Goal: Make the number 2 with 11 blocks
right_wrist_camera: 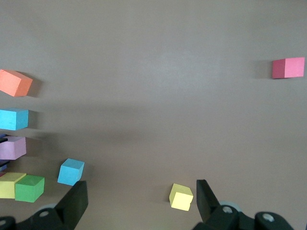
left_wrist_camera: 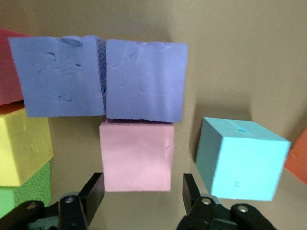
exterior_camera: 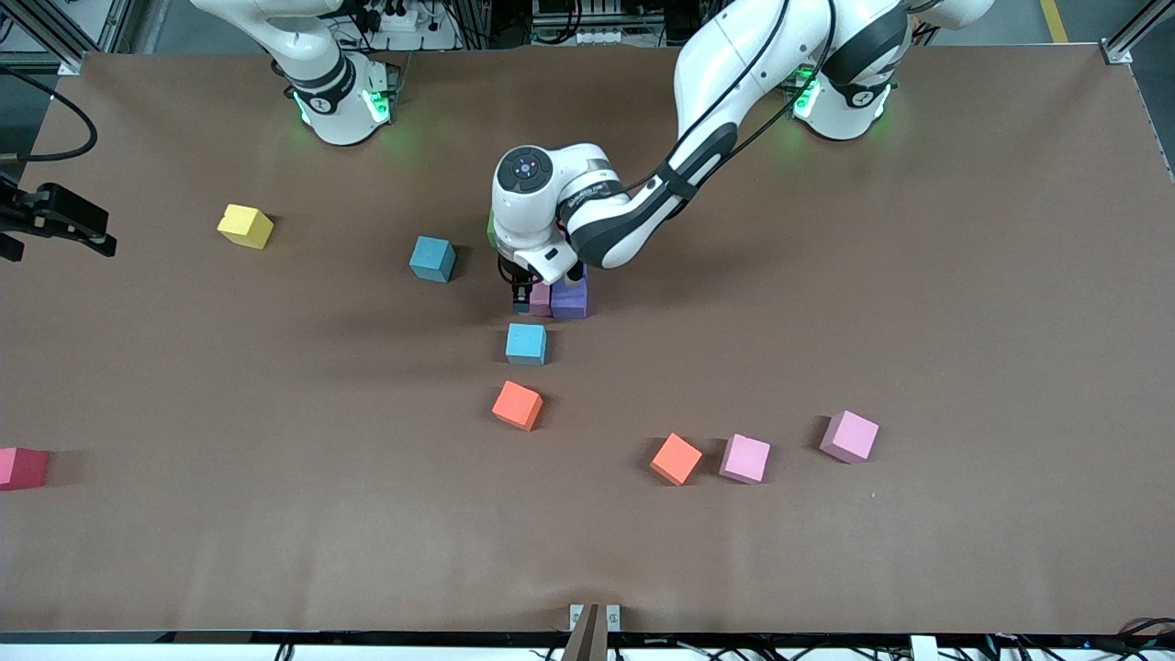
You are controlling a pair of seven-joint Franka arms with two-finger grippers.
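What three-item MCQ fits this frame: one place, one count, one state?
1. The lone yellow block lies:
A) toward the right arm's end of the table
B) touching the green block
C) between two pink blocks

2. Count of orange blocks on the table:
A) one
B) two
C) four

3. The right gripper is:
A) shut on a pink block
B) shut on a blue block
C) open and empty

Key:
1 A, it sits by itself near that end.
2 B, one lies mid-table and the second lies toward the left arm's end.
3 C, its fingers stand wide apart with nothing between them.
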